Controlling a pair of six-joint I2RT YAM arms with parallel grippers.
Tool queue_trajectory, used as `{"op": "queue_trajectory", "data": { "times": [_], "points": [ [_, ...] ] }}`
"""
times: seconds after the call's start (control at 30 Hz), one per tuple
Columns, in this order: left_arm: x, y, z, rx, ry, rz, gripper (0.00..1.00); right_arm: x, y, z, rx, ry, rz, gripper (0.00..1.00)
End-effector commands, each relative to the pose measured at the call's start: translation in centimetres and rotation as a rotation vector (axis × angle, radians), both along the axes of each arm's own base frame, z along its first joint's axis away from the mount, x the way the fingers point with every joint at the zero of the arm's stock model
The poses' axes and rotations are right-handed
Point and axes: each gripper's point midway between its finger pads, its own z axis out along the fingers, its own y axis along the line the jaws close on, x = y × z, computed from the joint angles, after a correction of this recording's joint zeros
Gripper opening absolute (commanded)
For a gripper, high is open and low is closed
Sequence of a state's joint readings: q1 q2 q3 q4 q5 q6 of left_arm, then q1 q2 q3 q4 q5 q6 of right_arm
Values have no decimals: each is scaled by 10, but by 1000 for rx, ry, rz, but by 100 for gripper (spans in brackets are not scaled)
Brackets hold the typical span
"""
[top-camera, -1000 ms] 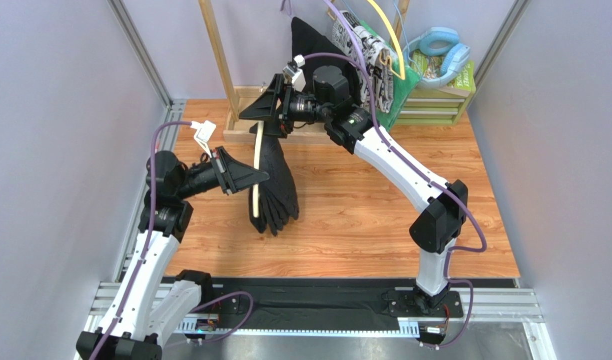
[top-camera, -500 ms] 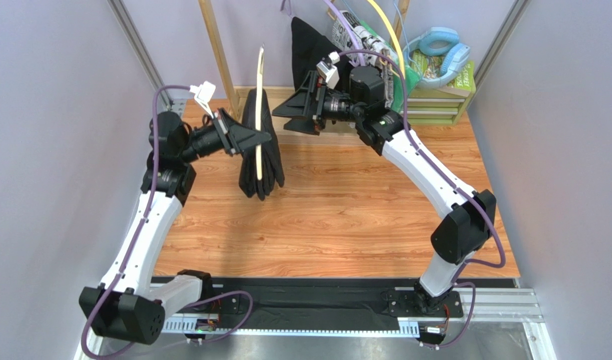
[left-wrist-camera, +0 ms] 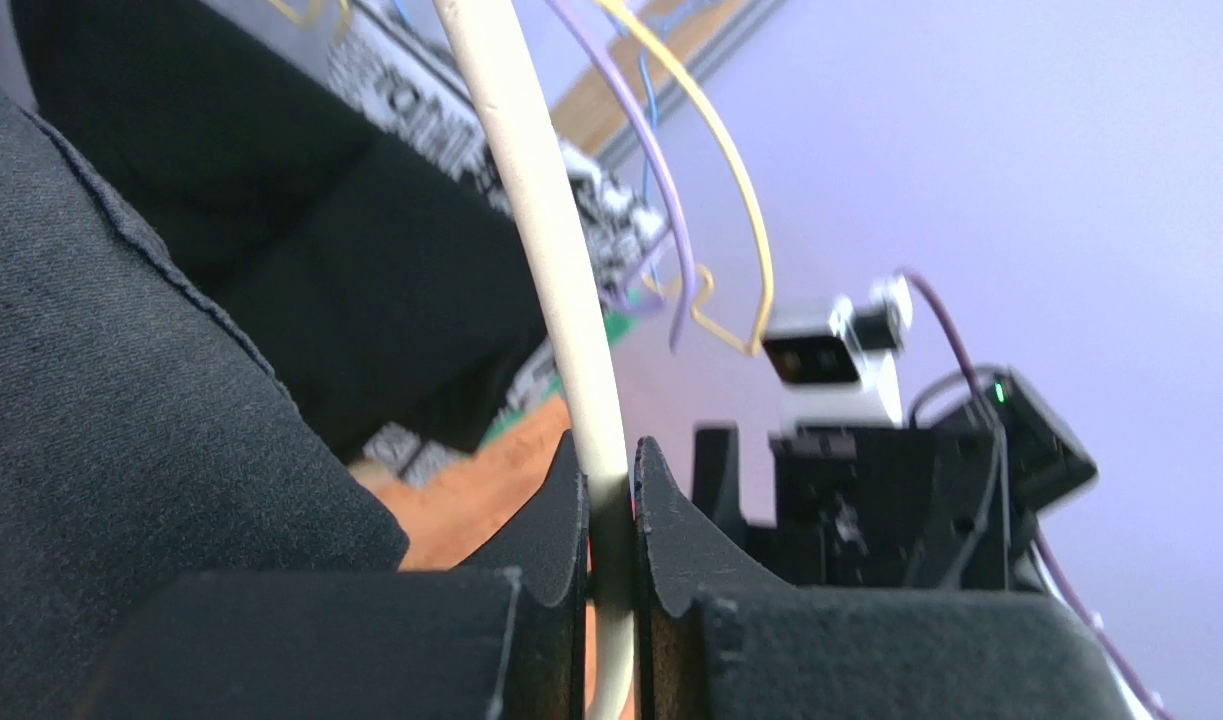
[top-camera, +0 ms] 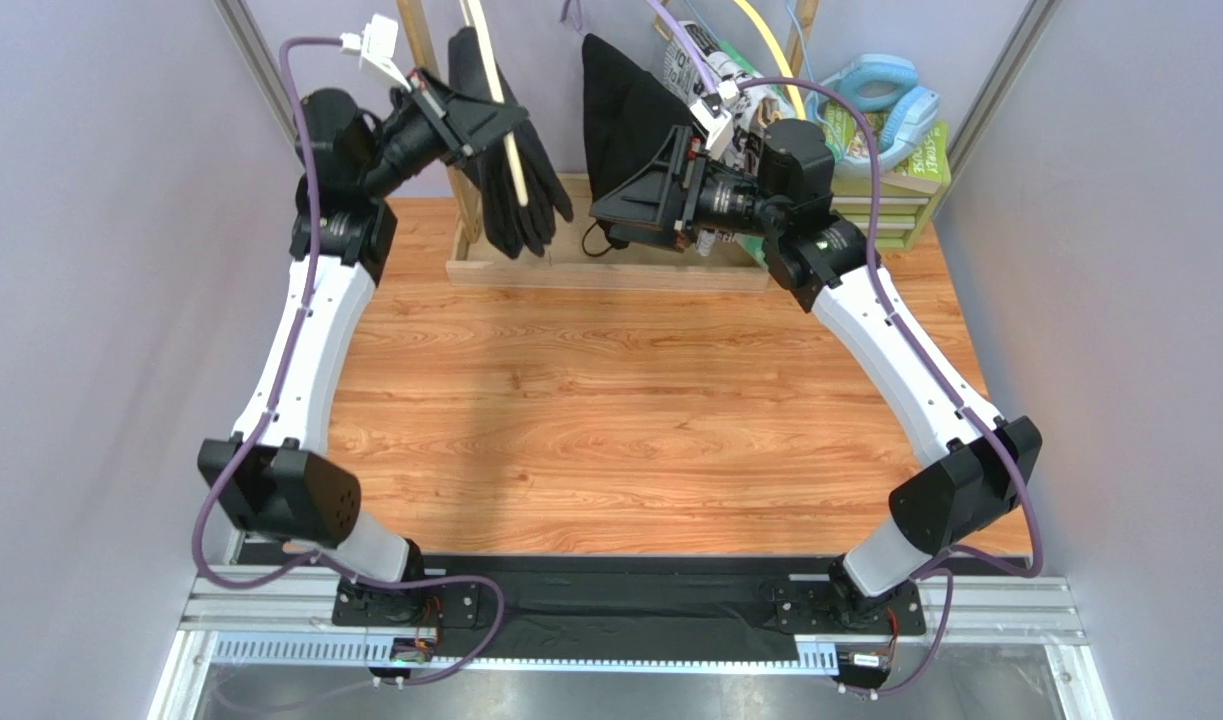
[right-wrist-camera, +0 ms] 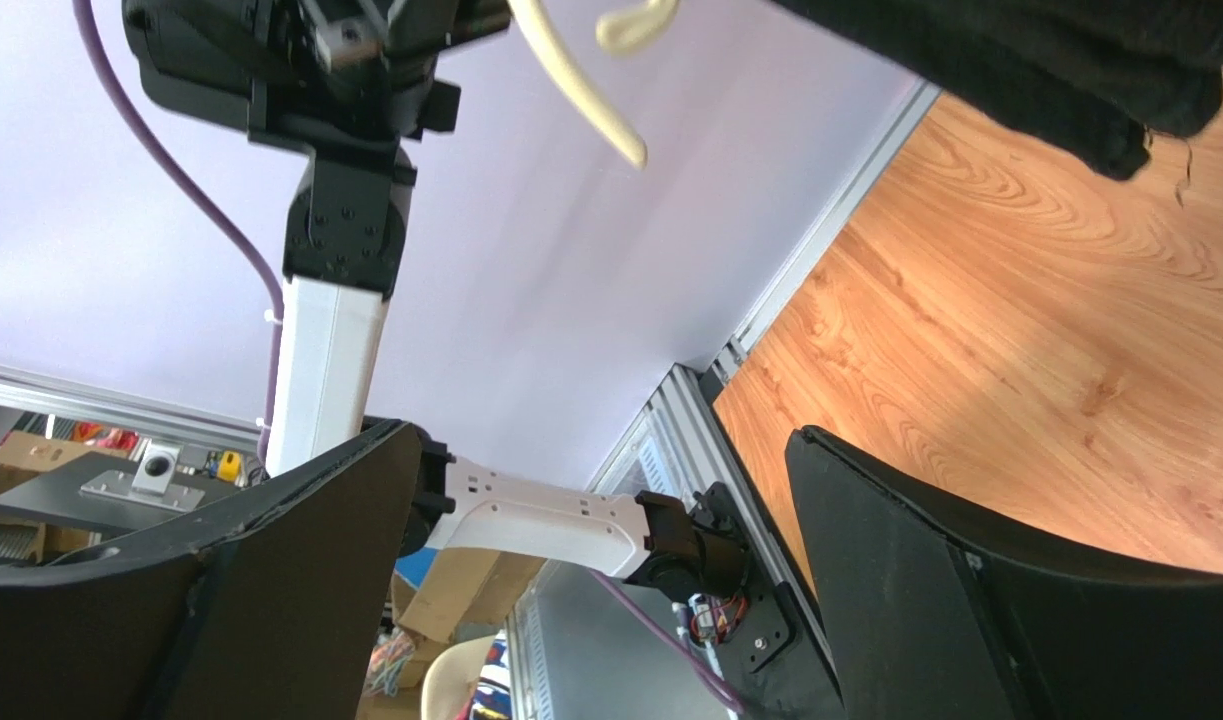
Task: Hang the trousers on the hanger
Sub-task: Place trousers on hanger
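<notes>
Up at the far left corner of the desk [top-camera: 647, 420], the left hand [top-camera: 500, 117] is raised high and clamped tight on the hanger [top-camera: 490, 68]. The left wrist view confirms it: the two black fingers [left-wrist-camera: 565, 510] are pinched together on the thin cream bar [left-wrist-camera: 550, 255], which runs straight up between them. The trousers [top-camera: 520, 180] hang from that hanger in a dark bunch, their lower ends dangling in the air over the near edge of the wooden rack [top-camera: 429, 105]. Close up, the charcoal cloth [left-wrist-camera: 106, 450] fills the left side of the wrist view, right against the left finger.

Over to the right hand [top-camera: 610, 210]: it is held off the desk near the middle of the rack, pointing towards the left arm, and its fingers stand wide apart with nothing between them. From its own camera, the gap [right-wrist-camera: 602, 443] shows the left arm, the metal frame and the wall beyond, and the cream hook end of the hanger [right-wrist-camera: 580, 83] shows at the top of the view.

Behind it on the rack hang a black garment [top-camera: 625, 98], a black-and-white patterned cloth [top-camera: 707, 60] and a yellow hanger [top-camera: 775, 60]. Blue headphones [top-camera: 880, 90] rest on a green crate [top-camera: 873, 195] at the far right.
</notes>
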State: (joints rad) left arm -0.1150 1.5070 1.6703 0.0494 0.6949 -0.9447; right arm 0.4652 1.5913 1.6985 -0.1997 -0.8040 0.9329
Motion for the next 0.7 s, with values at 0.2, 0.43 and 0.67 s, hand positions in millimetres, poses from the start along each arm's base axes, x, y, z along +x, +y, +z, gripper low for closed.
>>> {"op": "queue_trajectory", "data": {
  "times": [0.2, 0.43, 0.67],
  "points": [
    [59, 40, 99, -165, -174, 198, 0, -8, -12, 2, -3, -28, -15, 100],
    [85, 49, 88, -226, -113, 245, 0, -8, -14, -4, -8, -16, -20, 100],
    [101, 60, 66, -333, 64, 286, 0, -6, -14, -6, -2, -5, -22, 100]
  ]
}}
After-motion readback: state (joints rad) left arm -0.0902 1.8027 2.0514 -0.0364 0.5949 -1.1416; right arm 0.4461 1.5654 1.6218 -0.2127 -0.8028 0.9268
